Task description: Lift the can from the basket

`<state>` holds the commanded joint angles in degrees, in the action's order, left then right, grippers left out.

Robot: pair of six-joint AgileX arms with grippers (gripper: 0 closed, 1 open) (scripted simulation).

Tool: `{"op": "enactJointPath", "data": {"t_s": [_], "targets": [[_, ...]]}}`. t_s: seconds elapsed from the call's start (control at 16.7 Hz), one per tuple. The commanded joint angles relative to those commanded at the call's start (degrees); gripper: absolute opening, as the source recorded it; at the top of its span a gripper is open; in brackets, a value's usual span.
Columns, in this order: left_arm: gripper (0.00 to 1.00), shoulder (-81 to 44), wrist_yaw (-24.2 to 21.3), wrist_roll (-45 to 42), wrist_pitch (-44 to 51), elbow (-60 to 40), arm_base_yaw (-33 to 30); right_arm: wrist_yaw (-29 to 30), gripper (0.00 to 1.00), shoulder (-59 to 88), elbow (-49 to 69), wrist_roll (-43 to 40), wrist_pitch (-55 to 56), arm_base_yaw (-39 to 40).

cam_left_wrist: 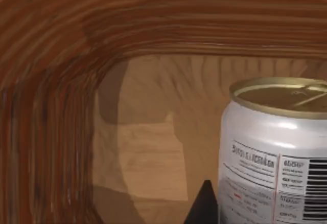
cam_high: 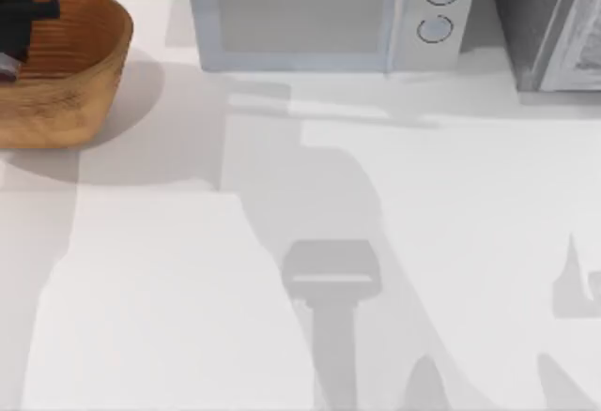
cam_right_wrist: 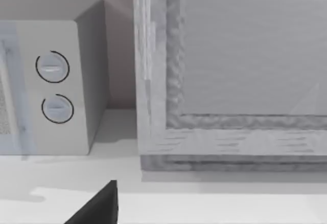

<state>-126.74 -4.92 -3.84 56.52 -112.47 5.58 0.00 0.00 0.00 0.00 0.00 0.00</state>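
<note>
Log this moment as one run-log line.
stage: reaching in | left gripper: inside basket, beside can | can: upright on basket floor, not lifted | right arm: near microwave

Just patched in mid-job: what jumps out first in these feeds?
The brown wicker basket at the table's far left corner, with the left gripper reaching down into it. The left wrist view puts the can upright on the basket floor, close by. A white microwave sits at the back of the table.
</note>
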Motion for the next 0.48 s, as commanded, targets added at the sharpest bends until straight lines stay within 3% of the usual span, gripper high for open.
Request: {"op": "enactJointPath", "data": {"t_s": [0.48], "targets": [[0.00, 50.67, 4.25, 1.94, -24.69, 46.59, -0.77, 0.00, 1.00, 0.00, 0.00, 0.00, 0.00, 0.00]]}}
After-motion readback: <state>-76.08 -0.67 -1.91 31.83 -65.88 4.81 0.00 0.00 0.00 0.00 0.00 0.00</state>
